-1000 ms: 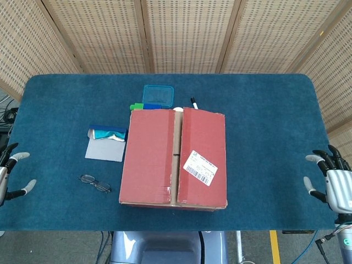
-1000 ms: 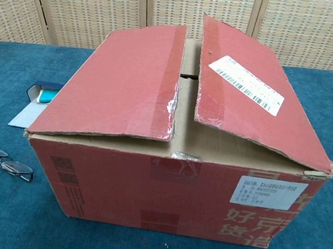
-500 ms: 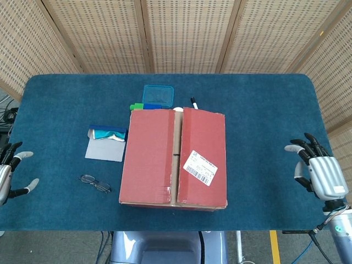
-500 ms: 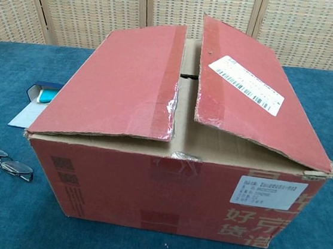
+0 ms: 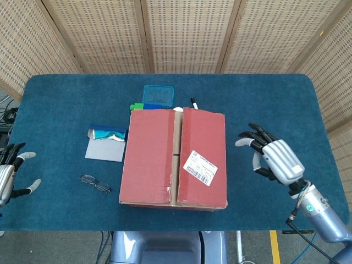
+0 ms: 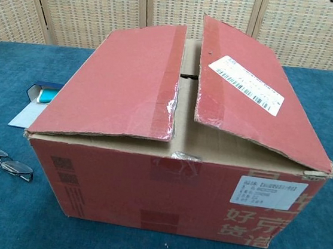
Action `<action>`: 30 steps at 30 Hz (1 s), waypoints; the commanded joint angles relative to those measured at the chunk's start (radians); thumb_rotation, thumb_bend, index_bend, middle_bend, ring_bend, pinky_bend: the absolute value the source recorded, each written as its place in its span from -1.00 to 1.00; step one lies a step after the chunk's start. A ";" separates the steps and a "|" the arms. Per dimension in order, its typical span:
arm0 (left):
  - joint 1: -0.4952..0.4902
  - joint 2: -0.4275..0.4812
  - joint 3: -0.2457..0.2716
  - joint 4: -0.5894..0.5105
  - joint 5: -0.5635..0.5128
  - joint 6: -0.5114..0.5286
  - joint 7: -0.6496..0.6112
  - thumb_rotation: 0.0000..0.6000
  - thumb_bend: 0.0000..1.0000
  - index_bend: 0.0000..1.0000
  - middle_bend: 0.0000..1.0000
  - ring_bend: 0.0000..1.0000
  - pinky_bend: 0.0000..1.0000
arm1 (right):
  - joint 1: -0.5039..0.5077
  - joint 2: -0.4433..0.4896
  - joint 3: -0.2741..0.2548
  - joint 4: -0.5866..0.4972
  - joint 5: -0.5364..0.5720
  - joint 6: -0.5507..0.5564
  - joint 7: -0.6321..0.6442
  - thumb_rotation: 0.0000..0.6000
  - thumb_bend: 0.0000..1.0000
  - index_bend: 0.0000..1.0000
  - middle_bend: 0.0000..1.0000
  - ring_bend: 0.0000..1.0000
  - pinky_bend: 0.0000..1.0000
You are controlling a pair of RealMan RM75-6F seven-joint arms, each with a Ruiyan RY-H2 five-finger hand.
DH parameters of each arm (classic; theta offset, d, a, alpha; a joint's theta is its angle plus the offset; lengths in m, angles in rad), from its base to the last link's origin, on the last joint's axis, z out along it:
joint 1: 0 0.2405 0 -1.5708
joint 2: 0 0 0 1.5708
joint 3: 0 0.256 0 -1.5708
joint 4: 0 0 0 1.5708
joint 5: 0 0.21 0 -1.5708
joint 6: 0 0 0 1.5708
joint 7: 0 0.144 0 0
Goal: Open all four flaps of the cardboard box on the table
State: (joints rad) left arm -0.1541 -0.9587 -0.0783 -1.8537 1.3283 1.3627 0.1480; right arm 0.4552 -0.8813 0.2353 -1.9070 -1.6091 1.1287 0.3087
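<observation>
image edge seemingly crops left hand (image 5: 6,177).

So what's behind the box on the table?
Behind the box the head view shows a blue-lidded container, a green item and a marker tip. The box hides their lower parts, so more may be concealed.

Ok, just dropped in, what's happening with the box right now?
Nothing is being handled yet. The cardboard box sits on the table with both top flaps down, slightly raised along the centre seam. The right hand hangs open beside the box's right side, fingers half curled toward it, not touching. The left hand waits open at the table's left edge.
</observation>
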 commanded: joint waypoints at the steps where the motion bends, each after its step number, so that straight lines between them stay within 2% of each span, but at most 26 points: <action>1: -0.003 0.000 -0.001 -0.003 -0.004 -0.003 0.006 0.75 -0.49 -0.51 -0.82 -0.93 -0.85 | 0.061 -0.014 0.014 -0.014 -0.025 -0.057 0.044 1.00 0.91 -0.42 -0.54 -0.87 -0.59; 18: -0.016 -0.005 -0.001 0.002 -0.037 -0.033 0.020 0.75 -0.49 -0.51 -0.83 -0.95 -0.85 | 0.250 -0.118 0.007 -0.026 -0.056 -0.237 0.077 1.00 0.91 -0.42 -0.54 -0.87 -0.59; 30: -0.022 -0.010 0.000 0.029 -0.065 -0.059 -0.001 0.75 -0.49 -0.51 -0.85 -0.96 -0.85 | 0.328 -0.195 0.016 0.011 -0.003 -0.292 -0.026 1.00 0.91 -0.42 -0.54 -0.87 -0.59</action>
State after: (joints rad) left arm -0.1757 -0.9687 -0.0785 -1.8252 1.2638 1.3049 0.1475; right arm 0.7746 -1.0655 0.2497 -1.9061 -1.6221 0.8414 0.3041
